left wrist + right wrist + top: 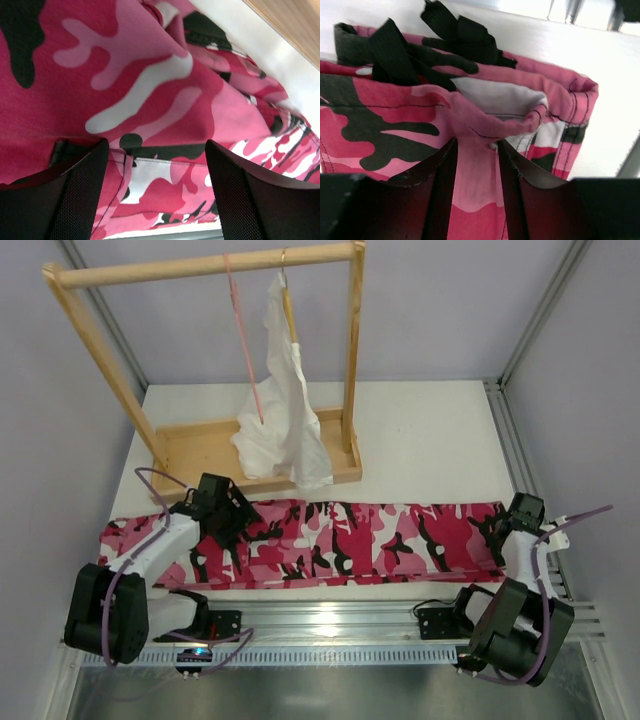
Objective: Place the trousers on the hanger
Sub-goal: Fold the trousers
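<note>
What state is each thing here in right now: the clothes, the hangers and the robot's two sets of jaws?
trousers: lying flat and stretched out, not on any hanger.
pink hanger: hanging bare from the rack.
white garment: hanging on a wooden hanger.
left gripper: jaws open above the trousers.
right gripper: jaws part open at the trousers' end.

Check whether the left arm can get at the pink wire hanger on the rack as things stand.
Probably yes. The left claw is open over the trousers, holding nothing. The hanger hangs just beyond it, with the white garment to the hanger's right, not in between.
</note>
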